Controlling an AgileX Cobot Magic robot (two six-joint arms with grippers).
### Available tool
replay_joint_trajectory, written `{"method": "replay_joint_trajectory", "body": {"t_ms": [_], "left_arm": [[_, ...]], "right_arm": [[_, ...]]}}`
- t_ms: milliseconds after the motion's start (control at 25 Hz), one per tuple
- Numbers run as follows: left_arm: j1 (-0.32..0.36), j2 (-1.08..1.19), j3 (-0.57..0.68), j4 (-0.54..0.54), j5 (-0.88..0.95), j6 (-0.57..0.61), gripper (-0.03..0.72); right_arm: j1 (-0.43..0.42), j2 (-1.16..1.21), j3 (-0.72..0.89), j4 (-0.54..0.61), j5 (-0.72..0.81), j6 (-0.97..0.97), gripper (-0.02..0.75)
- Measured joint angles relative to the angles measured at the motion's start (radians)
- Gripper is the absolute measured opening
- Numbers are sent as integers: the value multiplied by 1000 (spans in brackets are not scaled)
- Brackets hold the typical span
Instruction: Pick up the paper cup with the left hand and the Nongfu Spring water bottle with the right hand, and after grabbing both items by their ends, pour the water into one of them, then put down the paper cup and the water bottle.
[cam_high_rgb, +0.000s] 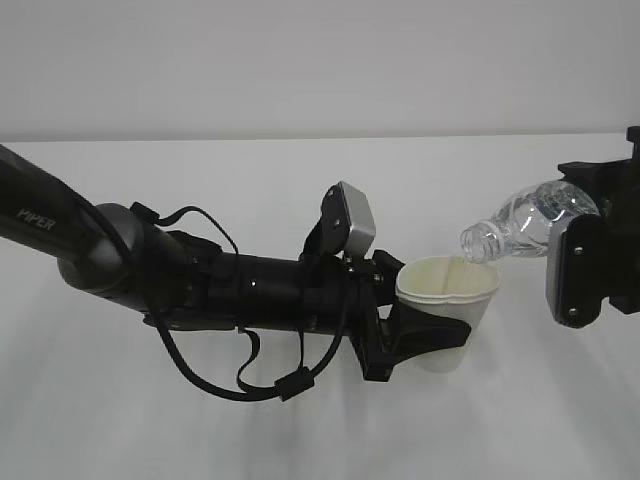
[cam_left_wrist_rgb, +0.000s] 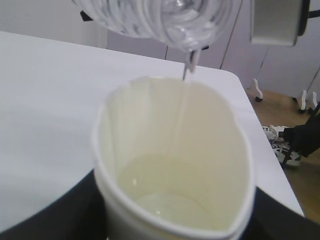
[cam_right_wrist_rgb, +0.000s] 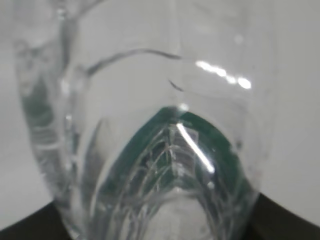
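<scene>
**Water running from bottle into cup**

The left hand (cam_high_rgb: 425, 335) grips the paper cup (cam_high_rgb: 447, 300) around its lower body, squeezing its rim out of round, and holds it clear above the white table (cam_high_rgb: 200, 420). Just above and to the right of the cup, the right hand (cam_high_rgb: 585, 265) clamps the Nongfu Spring water bottle (cam_high_rgb: 525, 222) by its far end, tilted neck-down toward the cup's rim. A thin stream of water (cam_left_wrist_rgb: 186, 75) drops into the cup, pooling at its bottom.
</scene>
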Motion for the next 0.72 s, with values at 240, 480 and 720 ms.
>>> {"method": "replay_joint_trajectory", "body": {"t_ms": [240,480,720], "left_arm": [[0,0,0,0,0,0,424],[0,0,0,0,0,0,423],[0,0,0,0,0,0,418]], "right_arm": [[0,0,0,-1,0,-2,403],[0,0,0,-2,0,-2,403],[0,0,0,-2,0,-2,403]]}}
